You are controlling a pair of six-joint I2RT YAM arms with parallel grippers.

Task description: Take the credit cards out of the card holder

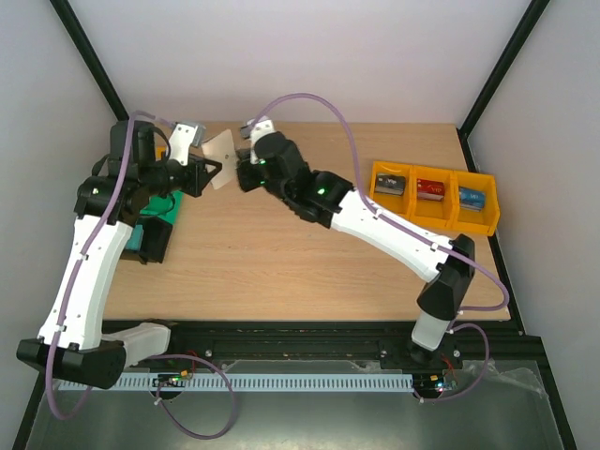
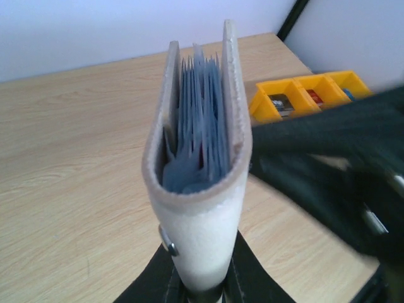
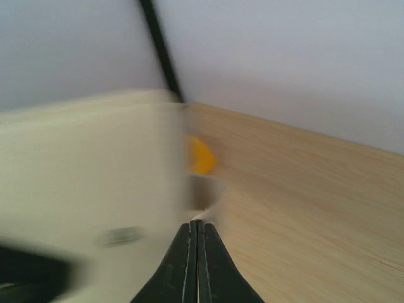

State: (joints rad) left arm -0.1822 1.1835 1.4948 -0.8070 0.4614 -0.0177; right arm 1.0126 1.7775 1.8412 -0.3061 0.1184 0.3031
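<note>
**Holder up, right gripper shut at its edge**

Nearest you, your left gripper was clamped down tight on the card holder, gripping its folded end with the open edge pointing away. That held it well above the bench and presented the blue pockets for a pull, a sensible set-up. No credit cards showed among those pockets, so I'd judge none was out yet.

Just beyond, your right gripper sat at the holder's pale cover with its jaws pressed fully together. Nothing could be made out between them, and the blur hid whether they touched the cover.

Farther right, the yellow bins stood side by side.
</note>
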